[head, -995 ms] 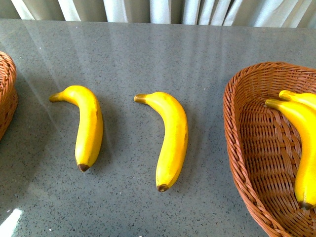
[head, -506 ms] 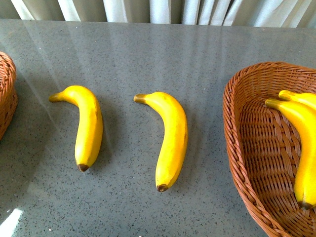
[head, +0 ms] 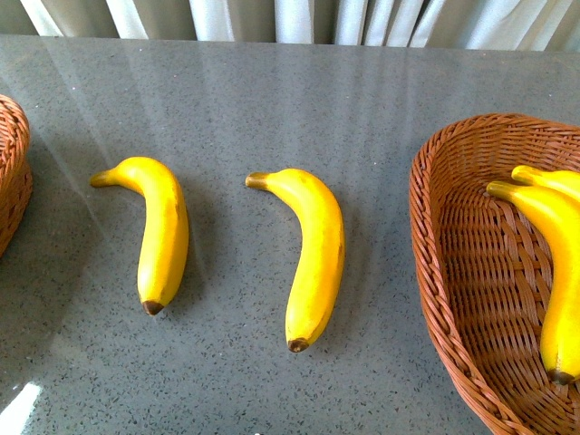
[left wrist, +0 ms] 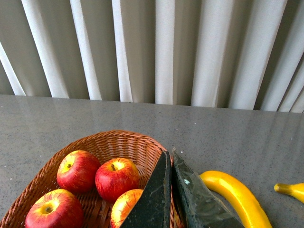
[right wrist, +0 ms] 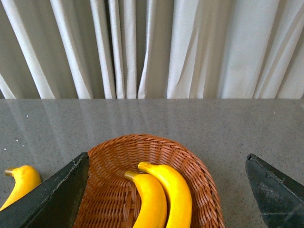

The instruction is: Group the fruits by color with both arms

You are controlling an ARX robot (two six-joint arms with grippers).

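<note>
Two yellow bananas lie loose on the grey table, one at the left (head: 163,234) and one in the middle (head: 313,256). Two more bananas (head: 555,263) lie in the right wicker basket (head: 453,272). Neither arm shows in the front view. In the left wrist view my left gripper (left wrist: 170,159) is shut and empty above the right rim of a basket (left wrist: 123,142) holding several red apples (left wrist: 115,178), with a banana (left wrist: 237,197) beside it. In the right wrist view my right gripper (right wrist: 166,166) is open wide above the basket (right wrist: 194,175) with two bananas (right wrist: 161,197).
The left basket's edge (head: 14,172) shows at the front view's left border. White curtains (head: 290,18) hang behind the table's far edge. Another banana's tip (left wrist: 290,190) shows at the left wrist view's border, and one (right wrist: 19,183) in the right wrist view.
</note>
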